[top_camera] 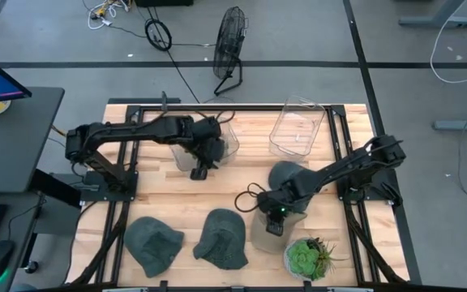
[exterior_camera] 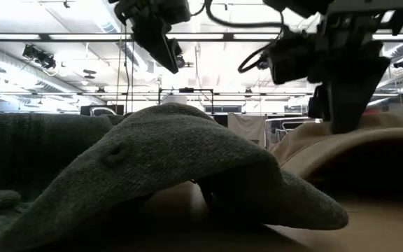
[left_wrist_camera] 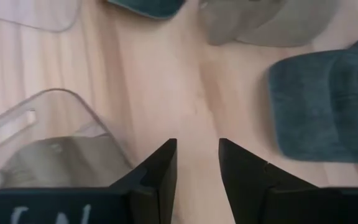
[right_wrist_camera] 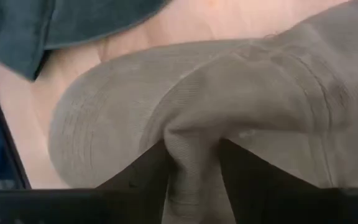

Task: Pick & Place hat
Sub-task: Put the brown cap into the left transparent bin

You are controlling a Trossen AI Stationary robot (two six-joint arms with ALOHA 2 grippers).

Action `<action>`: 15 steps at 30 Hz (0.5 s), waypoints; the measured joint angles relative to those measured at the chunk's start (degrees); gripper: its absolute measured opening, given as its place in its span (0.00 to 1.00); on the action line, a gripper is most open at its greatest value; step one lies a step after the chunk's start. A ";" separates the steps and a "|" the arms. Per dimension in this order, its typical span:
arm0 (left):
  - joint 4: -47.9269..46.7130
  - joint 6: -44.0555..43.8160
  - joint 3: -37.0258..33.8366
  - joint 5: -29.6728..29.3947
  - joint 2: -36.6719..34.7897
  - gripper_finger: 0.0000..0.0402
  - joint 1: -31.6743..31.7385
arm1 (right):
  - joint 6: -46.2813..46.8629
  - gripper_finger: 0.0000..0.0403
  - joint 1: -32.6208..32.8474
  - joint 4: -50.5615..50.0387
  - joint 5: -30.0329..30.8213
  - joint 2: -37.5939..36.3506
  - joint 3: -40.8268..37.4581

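A beige corduroy hat (top_camera: 259, 231) lies near the table's near edge, and my right gripper (top_camera: 275, 225) is closing on it from above. It fills the right wrist view as the beige hat (right_wrist_camera: 166, 106), and in the low view the beige hat (exterior_camera: 369, 143) sits under the right gripper (exterior_camera: 343, 105). Two grey-green hats (top_camera: 152, 243) (top_camera: 222, 238) lie flat to its left. A darker green hat (top_camera: 286, 174) lies under the right arm. My left gripper (top_camera: 199, 170) hangs open over bare wood beside a clear bin (top_camera: 217, 146) that has something pale inside it. My right gripper is closing on a raised fold of the beige hat's crown (right_wrist_camera: 191, 158) between its two fingers (right_wrist_camera: 143, 171), coming from above and pointing down. The cloth bunches up between them. The hat's brim (right_wrist_camera: 86, 137) spreads out below, seemingly on the table.
A second clear bin (top_camera: 298, 126) lies on its side by the table's far edge. A small potted succulent (top_camera: 306, 258) stands right of the beige hat at the near edge. Bare wood (left_wrist_camera: 166, 93) lies between the bins and the hats. A floor fan (top_camera: 229, 45) stands beyond the table.
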 joint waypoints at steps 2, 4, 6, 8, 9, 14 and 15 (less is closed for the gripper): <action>-0.33 -0.47 0.00 -0.01 0.00 0.30 -1.48 | -0.61 0.31 -0.30 0.29 -1.04 0.12 0.00; -0.22 -0.70 0.00 -0.26 0.00 0.30 -2.90 | -1.07 0.22 -0.82 1.07 -3.06 -0.16 0.00; 0.07 -1.27 0.00 -2.62 0.00 0.29 -4.62 | -0.86 0.10 -1.51 1.11 -4.66 -1.09 0.07; 0.19 -1.63 0.00 -7.90 -0.02 0.26 -6.41 | -0.61 0.03 -2.49 0.52 -4.65 -2.19 0.86; 0.11 -1.73 0.01 -11.08 -0.02 0.24 -7.32 | -0.70 0.03 -3.05 0.49 -3.85 -2.95 1.24; -0.79 -4.07 0.02 -28.69 -0.72 0.12 -10.67 | -4.24 0.02 -6.06 0.01 0.89 -7.60 3.87; -0.95 -4.90 0.04 -31.52 -1.05 0.09 -11.06 | -4.98 0.01 -6.51 -0.15 2.05 -8.63 4.31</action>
